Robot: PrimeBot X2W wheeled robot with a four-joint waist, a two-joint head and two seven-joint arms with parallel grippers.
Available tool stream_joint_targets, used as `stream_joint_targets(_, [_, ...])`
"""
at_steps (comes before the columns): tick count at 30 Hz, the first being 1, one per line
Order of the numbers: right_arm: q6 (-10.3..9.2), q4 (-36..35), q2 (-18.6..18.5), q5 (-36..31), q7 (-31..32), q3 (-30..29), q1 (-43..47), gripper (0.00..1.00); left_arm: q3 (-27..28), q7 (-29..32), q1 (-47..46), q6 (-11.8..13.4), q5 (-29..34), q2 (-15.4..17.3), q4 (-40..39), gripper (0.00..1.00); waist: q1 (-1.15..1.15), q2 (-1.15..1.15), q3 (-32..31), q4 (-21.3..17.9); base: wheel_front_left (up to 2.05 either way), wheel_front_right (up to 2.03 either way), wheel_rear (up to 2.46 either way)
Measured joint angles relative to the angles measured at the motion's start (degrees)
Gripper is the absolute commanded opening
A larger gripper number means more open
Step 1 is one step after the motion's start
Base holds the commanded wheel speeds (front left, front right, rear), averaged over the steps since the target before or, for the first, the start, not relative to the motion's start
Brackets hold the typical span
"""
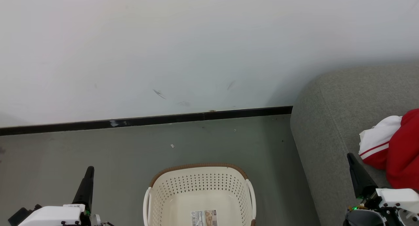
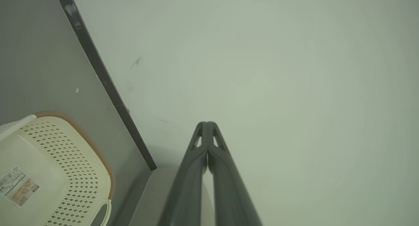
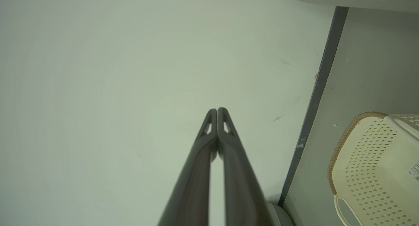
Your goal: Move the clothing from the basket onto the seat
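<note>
Judging the clothing [image 1: 397, 147] on the seat [image 1: 327, 121] soft, light, limp, I favoured pinching a bunched fold; my left gripper [image 1: 90, 169] and right gripper [image 1: 350, 156] were closed, empty.

The basket [image 1: 196, 183] on the floor [image 1: 98, 147], the sofa [image 1: 327, 121] to its right.
The basket stands before the wall [image 1: 196, 39], with a label [image 1: 204, 217] on its bottom; the sofa reaches back to that wall, and the clothes [image 1: 392, 144] lie on it, well apart from the basket.
</note>
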Motion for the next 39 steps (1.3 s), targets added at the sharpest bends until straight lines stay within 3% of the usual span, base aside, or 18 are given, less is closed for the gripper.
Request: stream_joint_targets(39, [0.00, 0.30, -0.05, 0.00, 0.01, 0.00, -0.79, 0.00, 0.09, 0.01, -0.08, -0.21, 0.00, -0.02, 0.33, 0.00, -0.01, 0.00, -0.02, -0.01, 0.00, 0.00, 0.00])
